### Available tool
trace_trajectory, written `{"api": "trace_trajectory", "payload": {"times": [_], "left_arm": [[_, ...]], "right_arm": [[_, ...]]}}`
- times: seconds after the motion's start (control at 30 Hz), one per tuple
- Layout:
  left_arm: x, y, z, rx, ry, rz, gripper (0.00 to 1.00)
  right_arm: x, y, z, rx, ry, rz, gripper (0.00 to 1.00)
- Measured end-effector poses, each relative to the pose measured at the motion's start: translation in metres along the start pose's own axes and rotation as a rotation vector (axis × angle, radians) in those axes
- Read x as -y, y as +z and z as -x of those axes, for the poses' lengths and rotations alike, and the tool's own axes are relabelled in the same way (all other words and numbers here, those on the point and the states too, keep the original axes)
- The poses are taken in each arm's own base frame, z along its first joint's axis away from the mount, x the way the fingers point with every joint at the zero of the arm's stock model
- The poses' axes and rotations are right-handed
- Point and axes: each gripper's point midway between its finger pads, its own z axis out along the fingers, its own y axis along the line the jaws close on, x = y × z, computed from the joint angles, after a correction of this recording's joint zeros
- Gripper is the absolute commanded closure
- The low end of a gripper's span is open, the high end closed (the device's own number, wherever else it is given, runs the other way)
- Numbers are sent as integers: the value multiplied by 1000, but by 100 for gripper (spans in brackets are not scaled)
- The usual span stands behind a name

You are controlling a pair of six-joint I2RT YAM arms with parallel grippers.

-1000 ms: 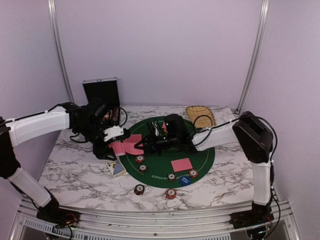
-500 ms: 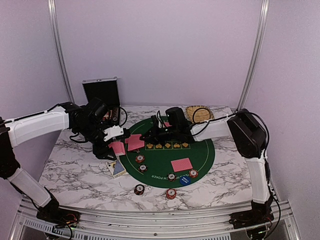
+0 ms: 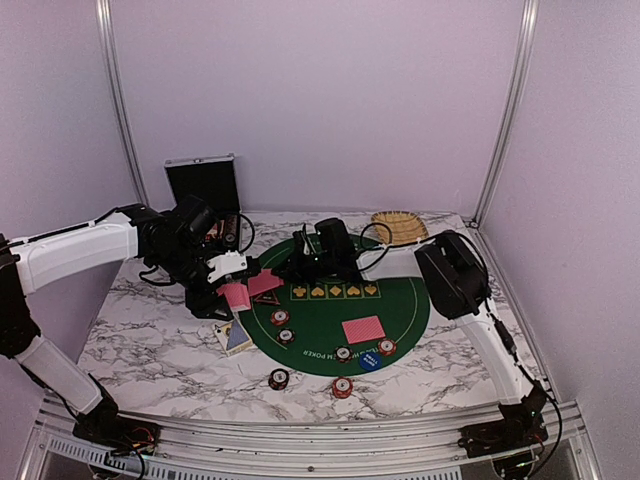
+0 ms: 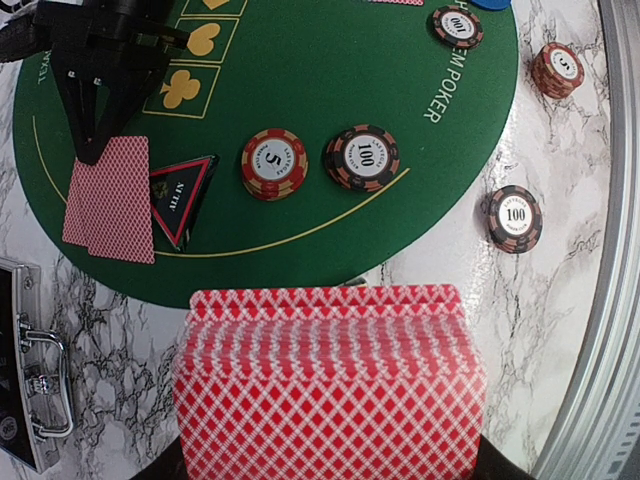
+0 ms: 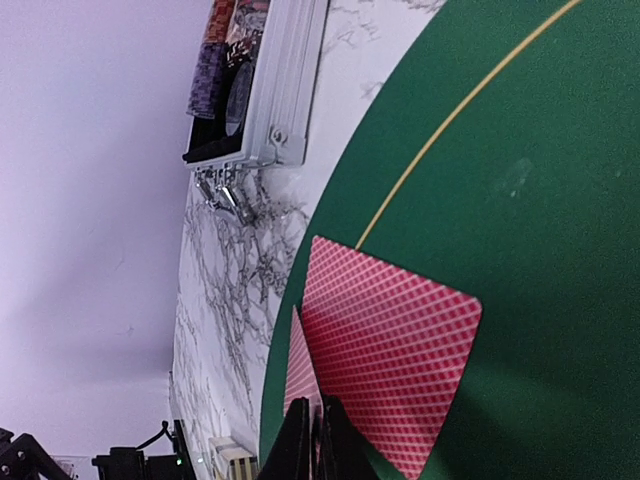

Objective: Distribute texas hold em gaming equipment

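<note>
**Deck in the left claw, right claw at the far-left pair**

Nearest the arms, poker chips (image 3: 278,379) stand on the marble tabletop (image 3: 150,330), just off the near rim of the green mat (image 3: 405,300). On that near rim lie more chips and a blue button disc (image 3: 371,361). A pair of red-backed cards (image 3: 362,329) lies face down just beyond them.

To the left, the left claw (image 3: 230,285) is closed on a thick deck (image 4: 330,390), gripping it by its sides above the mat's left edge. Below it on the felt, in the left wrist view, sit a "5" chip (image 4: 273,163) and a "100" chip (image 4: 362,158), close together. A black triangular marker (image 4: 180,195) sits just beside a second pair of cards (image 5: 390,375), which overlap and lie flat.

The right claw (image 5: 317,440) reaches in at a low slant to the edge of that pair, its fingers drawn together to a thin slit. Whether they pinch a card cannot be told.

Farthest back, a silver case (image 3: 203,183) stands open at the left, and a woven tray (image 3: 400,225) sits past the mat.
</note>
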Motion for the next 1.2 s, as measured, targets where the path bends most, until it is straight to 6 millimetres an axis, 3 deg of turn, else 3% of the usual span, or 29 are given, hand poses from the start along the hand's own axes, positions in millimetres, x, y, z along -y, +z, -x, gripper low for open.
{"api": "trace_trajectory", "payload": {"times": [0.17, 0.4, 0.9, 1.1, 1.2], "left_arm": [[0, 0, 0, 0, 0, 0, 97], [0, 0, 0, 0, 0, 0, 97], [0, 0, 0, 1, -1, -1, 97], [0, 0, 0, 0, -1, -1, 97], [0, 0, 0, 1, -1, -1, 97]], "right_arm": [[12, 4, 15, 38, 3, -19, 90], [11, 8, 31, 78, -13, -16, 85], [22, 11, 36, 106, -19, -52, 88], [20, 11, 41, 131, -24, -46, 59], [22, 9, 41, 143, -34, -54, 53]]}}
